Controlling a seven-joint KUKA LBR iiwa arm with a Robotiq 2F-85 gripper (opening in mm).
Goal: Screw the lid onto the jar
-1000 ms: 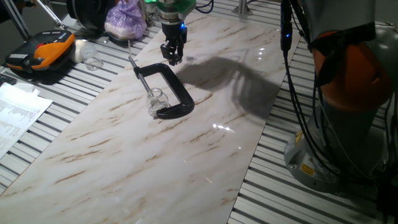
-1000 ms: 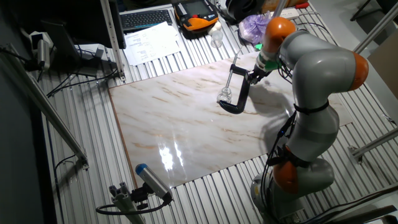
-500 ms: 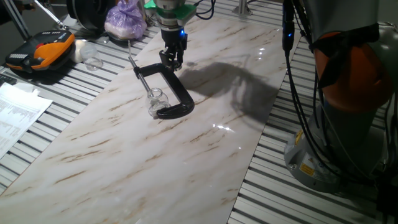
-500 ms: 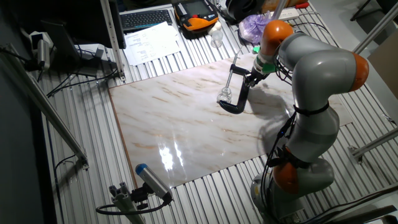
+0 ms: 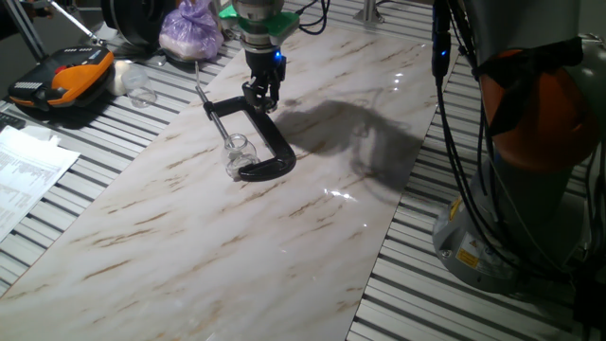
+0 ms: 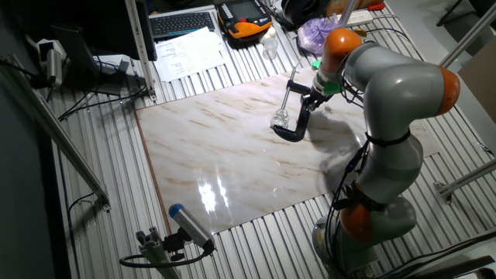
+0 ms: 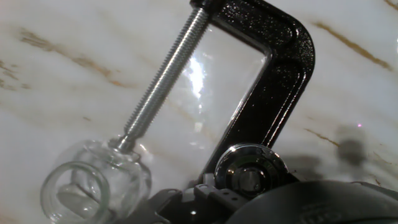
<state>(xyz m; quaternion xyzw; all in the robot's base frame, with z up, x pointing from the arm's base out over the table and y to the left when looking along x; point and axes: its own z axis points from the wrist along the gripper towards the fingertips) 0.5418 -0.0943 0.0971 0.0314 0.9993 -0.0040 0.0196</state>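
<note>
The jar (image 5: 237, 150) is small and clear, held in a black C-clamp (image 5: 275, 144) on the marble board. It stands upright in the hand view, jar (image 7: 93, 186) mouth toward the camera and the clamp's screw (image 7: 163, 78) pressing on it. My gripper (image 5: 261, 95) hangs over the clamp's far end, a short way from the jar. Its fingers look shut on the lid (image 7: 249, 171), a shiny round silvery cap low in the hand view, right of the jar. From the other fixed view, the gripper (image 6: 308, 97) is right of the jar (image 6: 281, 120).
The marble board (image 5: 284, 227) lies on a slatted table. At the far left stand a purple bag (image 5: 189, 28), an orange and black device (image 5: 62, 80), another clear glass vessel (image 5: 142, 95) and papers (image 5: 24, 175). The arm's base (image 5: 530, 152) stands at the right.
The gripper has shifted slightly along the clamp toward the jar. The jar and clamp have not moved.
</note>
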